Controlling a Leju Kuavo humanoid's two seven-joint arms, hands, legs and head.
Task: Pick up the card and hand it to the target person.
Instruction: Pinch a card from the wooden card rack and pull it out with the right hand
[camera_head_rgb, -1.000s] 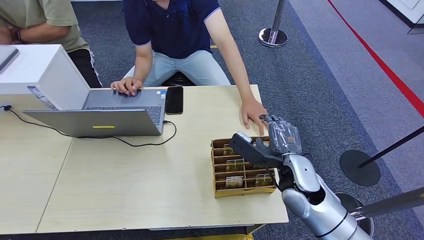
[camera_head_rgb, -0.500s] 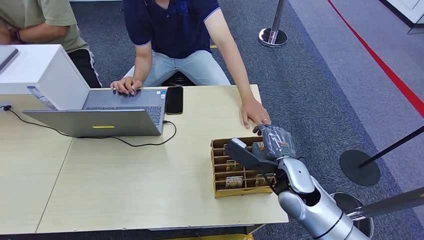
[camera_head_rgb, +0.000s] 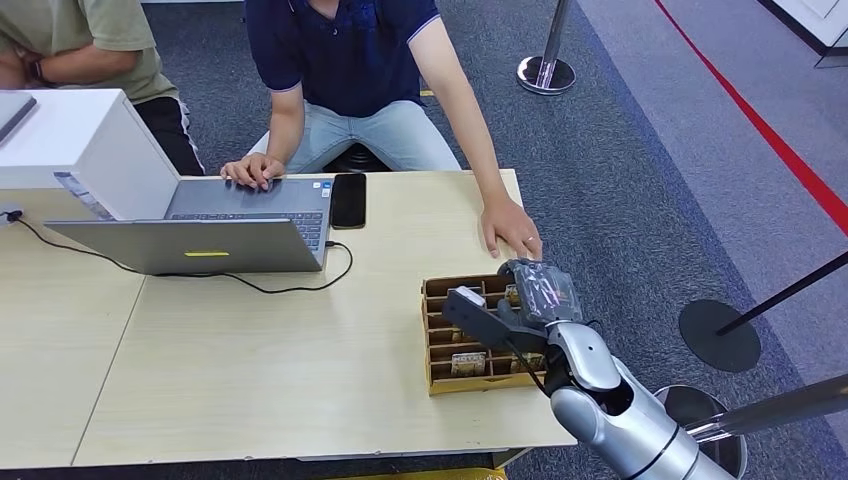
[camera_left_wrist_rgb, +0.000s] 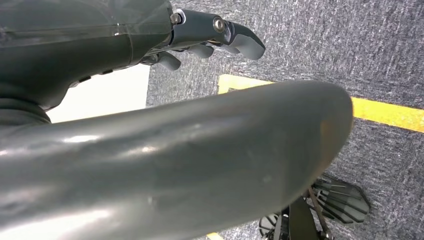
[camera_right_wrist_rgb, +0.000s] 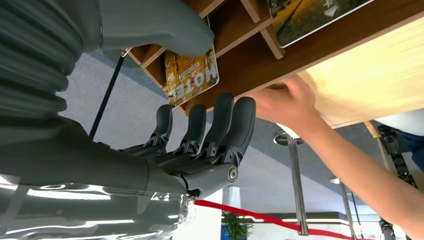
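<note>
A brown cardboard box (camera_head_rgb: 440, 378) with slotted rows of cards (camera_head_rgb: 468, 362) stands near the table's right front corner. My right hand (camera_head_rgb: 510, 305) hovers over the box's right half, thumb spread toward the left and fingers half curled, holding nothing. In the right wrist view a yellow-brown card (camera_right_wrist_rgb: 192, 75) stands in a slot of the box (camera_right_wrist_rgb: 260, 55), between my thumb (camera_right_wrist_rgb: 150, 27) and my dark fingers (camera_right_wrist_rgb: 220, 125), and they do not grip it. A person in a navy shirt (camera_head_rgb: 350, 50) rests a hand (camera_head_rgb: 510, 228) on the table just beyond the box. My left hand (camera_left_wrist_rgb: 215, 35) hangs over carpet, loosely open.
A laptop (camera_head_rgb: 230, 225) with a cable, a black phone (camera_head_rgb: 348, 200) and a white box (camera_head_rgb: 70, 140) occupy the table's far left. A second person (camera_head_rgb: 80, 40) sits at the back left. Stanchion bases (camera_head_rgb: 718, 335) stand on the carpet to the right.
My right hand has moved down a little, staying over the box's right half. The person's hand stays on the table.
</note>
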